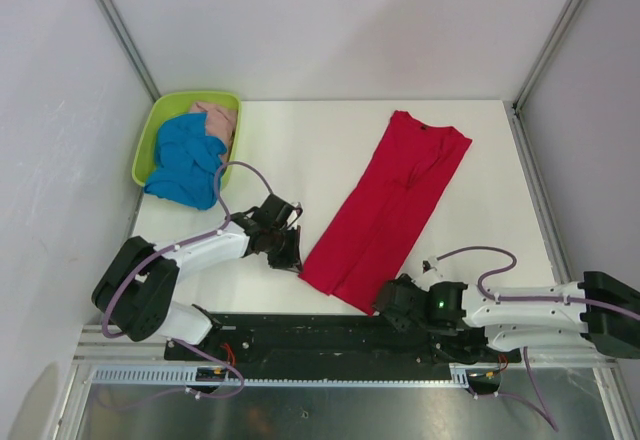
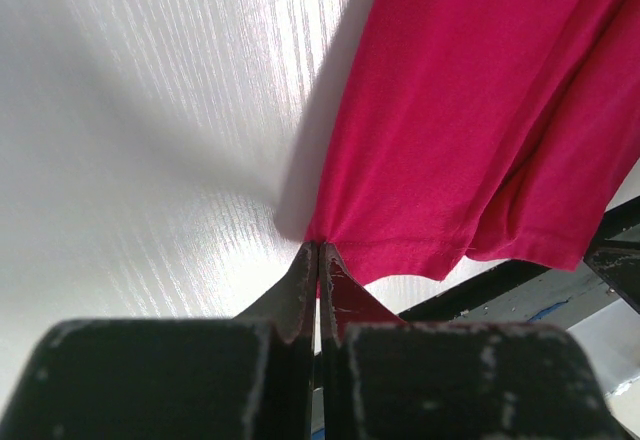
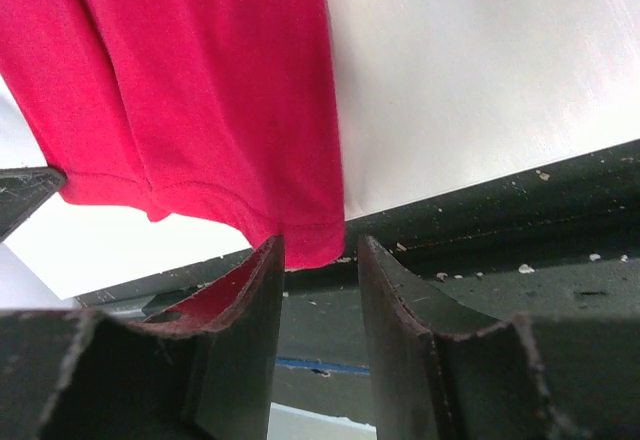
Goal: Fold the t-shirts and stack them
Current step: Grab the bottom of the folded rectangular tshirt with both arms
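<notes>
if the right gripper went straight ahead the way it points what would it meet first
The red t-shirt: its hem corner lies just ahead of the right gripper, in line with the gap between its open jaws, though depth is unclear.

Both arms are reached in low toward the middle, one gripper closed and the other parted.

The left arm is bent at the elbow and stretched rightward. The left gripper is tipped downward, with its fingers pressed together on a corner of the red t-shirt. The right arm is laid out leftward along the near edge. The right gripper is held low, with its fingers set apart at the shirt's other near corner.
</notes>
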### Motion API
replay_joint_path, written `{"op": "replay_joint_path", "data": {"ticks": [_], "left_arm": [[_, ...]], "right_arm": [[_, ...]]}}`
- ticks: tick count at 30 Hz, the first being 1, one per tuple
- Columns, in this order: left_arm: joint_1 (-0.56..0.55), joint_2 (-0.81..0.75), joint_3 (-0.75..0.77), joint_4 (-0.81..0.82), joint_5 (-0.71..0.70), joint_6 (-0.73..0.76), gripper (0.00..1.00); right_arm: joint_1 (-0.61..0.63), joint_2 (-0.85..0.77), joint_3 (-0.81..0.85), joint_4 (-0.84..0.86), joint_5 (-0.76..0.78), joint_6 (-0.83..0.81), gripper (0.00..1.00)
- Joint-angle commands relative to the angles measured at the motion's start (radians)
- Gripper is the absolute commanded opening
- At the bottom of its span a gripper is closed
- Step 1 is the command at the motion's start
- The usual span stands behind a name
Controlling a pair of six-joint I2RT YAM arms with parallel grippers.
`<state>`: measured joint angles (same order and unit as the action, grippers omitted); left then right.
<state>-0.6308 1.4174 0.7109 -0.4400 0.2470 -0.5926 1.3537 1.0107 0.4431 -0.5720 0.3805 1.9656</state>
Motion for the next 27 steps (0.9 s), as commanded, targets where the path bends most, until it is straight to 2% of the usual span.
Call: {"op": "replay_joint_path", "data": {"ticks": [1, 21, 27], "left_arm": [[-0.004, -0.025, 0.013, -0.003, 0.002, 0.023, 0.00], [-0.005, -0.011, 0.010, -0.003, 0.005, 0.040, 0.00], [-0.005, -0.001, 0.013, -0.002, 0.019, 0.054, 0.00]], "right_arm": [[0.008, 0.032, -0.003, 0.033, 0.074, 0.079, 0.41], [0.008, 0.139, -0.014, 0.073, 0.056, 0.083, 0.39], [0.006, 0.136, -0.017, 0.069, 0.062, 0.088, 0.25]]}}
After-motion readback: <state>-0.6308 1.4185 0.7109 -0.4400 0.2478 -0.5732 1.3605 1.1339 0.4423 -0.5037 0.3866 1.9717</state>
